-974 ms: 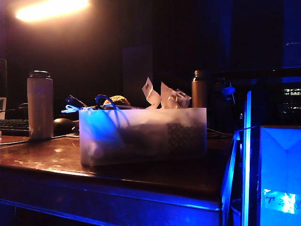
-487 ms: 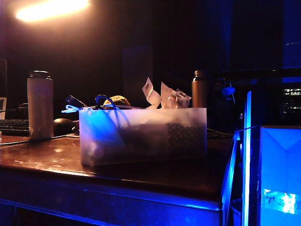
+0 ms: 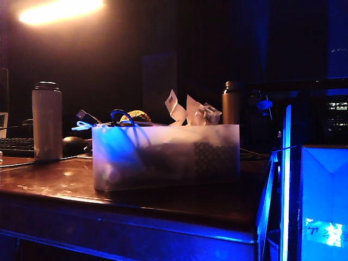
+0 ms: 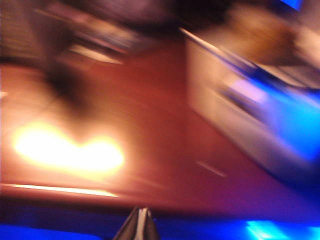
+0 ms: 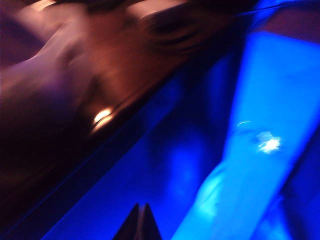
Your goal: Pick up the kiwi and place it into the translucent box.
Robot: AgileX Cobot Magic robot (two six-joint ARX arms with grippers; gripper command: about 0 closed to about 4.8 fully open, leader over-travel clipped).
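The translucent box (image 3: 166,155) stands in the middle of the dark wooden table (image 3: 54,179) in the exterior view. A brown fuzzy kiwi (image 3: 135,116) shows just above its back rim, among blue cables. Neither arm appears in that view. The left wrist view is badly blurred; my left gripper (image 4: 141,220) is shut and empty, off the table's near edge, with the box (image 4: 240,105) further in on the table. My right gripper (image 5: 140,217) is also shut and empty, hanging over blue-lit ground beside the table edge (image 5: 75,100).
A tall pale bottle (image 3: 47,120), a black mouse (image 3: 73,145) and a keyboard (image 3: 15,145) sit left of the box. A brown bottle (image 3: 231,103) stands behind it, and paper slips (image 3: 187,111) stick out of it. A blue-glowing box (image 3: 323,190) stands at the right.
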